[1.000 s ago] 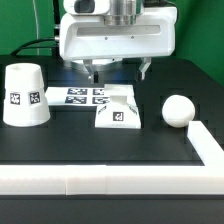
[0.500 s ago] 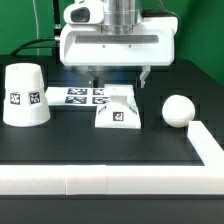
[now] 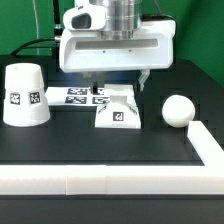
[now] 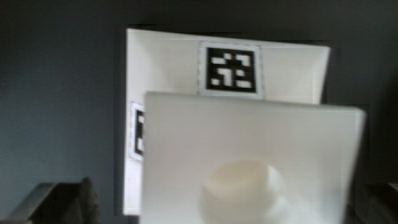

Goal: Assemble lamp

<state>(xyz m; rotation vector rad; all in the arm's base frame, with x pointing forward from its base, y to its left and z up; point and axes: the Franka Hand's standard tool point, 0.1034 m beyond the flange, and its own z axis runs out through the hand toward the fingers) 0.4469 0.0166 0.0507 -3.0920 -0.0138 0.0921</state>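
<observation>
Wrist view alone shows base (image 4: 249,130) socket (image 4: 240,187); exterior adds shade (image 3: 24,95), bulb (image 3: 178,110)

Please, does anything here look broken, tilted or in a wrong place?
Nothing looks damaged or spilled. The shade stands on its wide end, the bulb lies apart, the base sits slightly turned beside the marker board.

White boxy hand (image 3: 119,78) (dark fingers (image 3: 146,76))

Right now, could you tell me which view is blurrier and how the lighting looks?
Exterior view: fairly sharp, evenly lit, tags on the shade legible, gentle shading on the bulb. Wrist view: soft and dim, the base has fuzzy edges, its tag clear.
</observation>
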